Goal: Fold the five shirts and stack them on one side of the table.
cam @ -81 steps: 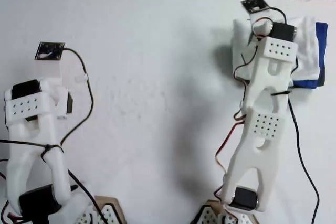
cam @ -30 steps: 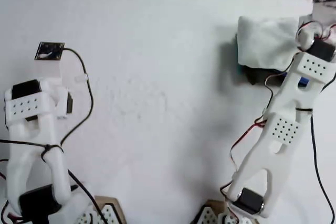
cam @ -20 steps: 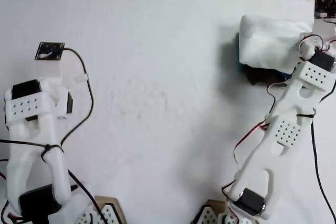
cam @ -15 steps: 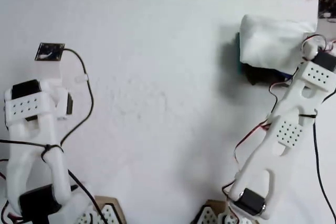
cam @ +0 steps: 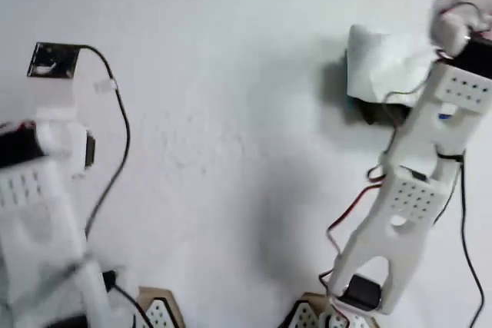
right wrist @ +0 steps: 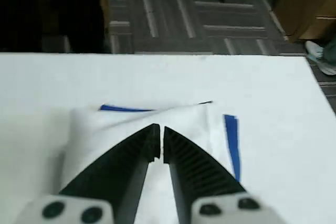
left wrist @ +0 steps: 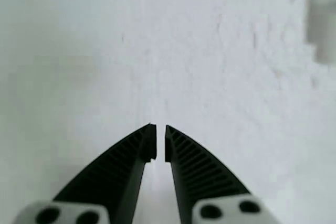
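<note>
- Right gripper (right wrist: 157, 142): we find its black ribbed fingers (right wrist: 121, 169) closed together, with only a hairline slit at the tips and no cloth seen between them.
- It hangs over the white folded cotton shirt (right wrist: 100, 135). We cannot tell whether the tips touch the cloth.
- That shirt is the top layer of the stack of folded shirts (cam: 380, 67). In the high view the stack lies at about 2 o'clock on the white table (cam: 231, 113), close to the far right corner.
- A bright blue fabric edge (right wrist: 231, 140) shows from under the white shirt on two sides. A dark layer (cam: 380, 113) shows beneath the white one at the stack's 6 o'clock edge.
- We cannot count the shirts in the stack.
- The white plastic right arm (cam: 407, 197) runs from its base at 5 o'clock up towards 1 o'clock, and its wrist covers the right part of the stack.
- Left gripper (left wrist: 157, 142): its fingers (left wrist: 121, 177) are likewise closed, with a thin slit and nothing held, above bare table.
- The white plastic left arm (cam: 38, 190) stands at 8 o'clock, well apart from the stack. A thin black cable (cam: 115, 136) loops along its side.
- A dark carpet-tiled floor (right wrist: 210, 19) lies beyond the table's far edge.
</note>
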You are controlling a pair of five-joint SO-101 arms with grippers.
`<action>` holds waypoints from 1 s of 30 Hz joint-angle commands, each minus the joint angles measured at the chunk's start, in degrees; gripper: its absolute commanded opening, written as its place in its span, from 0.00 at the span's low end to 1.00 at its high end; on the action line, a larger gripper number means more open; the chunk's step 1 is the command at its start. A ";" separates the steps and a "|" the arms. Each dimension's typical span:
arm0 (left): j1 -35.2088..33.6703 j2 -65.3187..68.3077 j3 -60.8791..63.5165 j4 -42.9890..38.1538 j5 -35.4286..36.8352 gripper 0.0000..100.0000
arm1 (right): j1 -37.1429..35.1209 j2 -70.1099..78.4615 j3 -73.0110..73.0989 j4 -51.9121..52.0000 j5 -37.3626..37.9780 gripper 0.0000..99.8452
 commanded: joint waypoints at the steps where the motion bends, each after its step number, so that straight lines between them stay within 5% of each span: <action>1: 2.46 -14.59 6.29 0.26 -1.49 0.06 | -6.37 -11.30 0.88 10.42 -0.09 0.02; 7: 2.81 -28.22 21.58 -4.22 -1.67 0.06 | -10.24 -28.18 19.96 10.33 -0.09 0.02; 15: 2.81 -38.77 39.69 -10.64 -1.76 0.06 | -21.76 -65.80 74.11 7.96 -0.53 0.02; 30: 3.08 -65.76 70.55 -15.12 -1.23 0.06 | -22.73 -113.89 155.69 -26.68 -0.53 0.02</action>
